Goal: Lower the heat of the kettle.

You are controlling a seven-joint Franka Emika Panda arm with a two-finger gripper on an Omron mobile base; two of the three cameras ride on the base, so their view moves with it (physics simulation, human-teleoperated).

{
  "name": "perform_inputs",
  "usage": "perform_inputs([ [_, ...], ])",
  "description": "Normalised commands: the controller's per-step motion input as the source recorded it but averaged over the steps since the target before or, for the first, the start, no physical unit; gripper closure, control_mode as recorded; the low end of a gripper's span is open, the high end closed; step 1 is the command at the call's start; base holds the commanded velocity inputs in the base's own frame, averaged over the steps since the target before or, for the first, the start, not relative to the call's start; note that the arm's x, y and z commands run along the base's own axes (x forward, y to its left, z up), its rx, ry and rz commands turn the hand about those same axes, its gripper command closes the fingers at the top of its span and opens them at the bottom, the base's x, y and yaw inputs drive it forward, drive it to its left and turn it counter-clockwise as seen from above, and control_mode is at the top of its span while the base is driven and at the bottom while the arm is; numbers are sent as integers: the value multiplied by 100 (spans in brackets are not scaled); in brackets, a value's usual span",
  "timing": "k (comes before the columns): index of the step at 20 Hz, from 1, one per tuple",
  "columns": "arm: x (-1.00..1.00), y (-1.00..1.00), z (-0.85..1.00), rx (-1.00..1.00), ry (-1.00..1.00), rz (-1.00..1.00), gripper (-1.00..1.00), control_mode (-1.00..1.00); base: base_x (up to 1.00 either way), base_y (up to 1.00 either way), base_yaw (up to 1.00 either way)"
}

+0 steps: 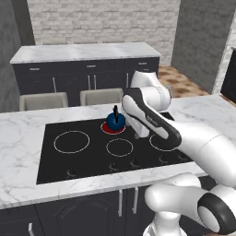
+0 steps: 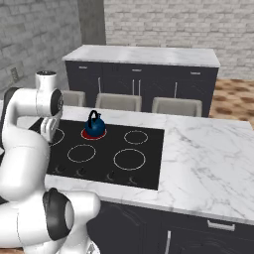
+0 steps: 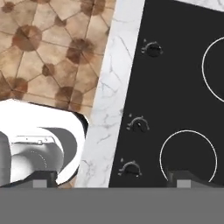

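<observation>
Kettle [image 1: 115, 120] on a glowing red burner [image 1: 113, 128], arm above the cooktop [image 1: 50, 159].

The small dark-blue kettle sits upright on the red-lit back burner of the black cooktop, its thin black handle standing straight up; in the right base view it shows at the same lit ring [image 2: 94, 134], with unlit rings on both sides. The white arm reaches over the right part of the cooktop, near the kettle but apart from it. In the hand view the gripper [image 3: 111, 183] looks down on the front row of knobs [image 3: 138, 124] along the marble counter edge [image 3: 107, 113], with nothing between its fingertips [image 3: 177, 178]; how wide they stand cannot be told, as just the tips show.
</observation>
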Motion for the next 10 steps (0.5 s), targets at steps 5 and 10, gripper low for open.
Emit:
perform_inputs([
  [5, 0, 10, -60, -13, 0, 91, -100, -100, 0, 0, 0],
  [10, 0, 8, -62, -6, 0, 88, -100, -100, 0, 0, 0],
])
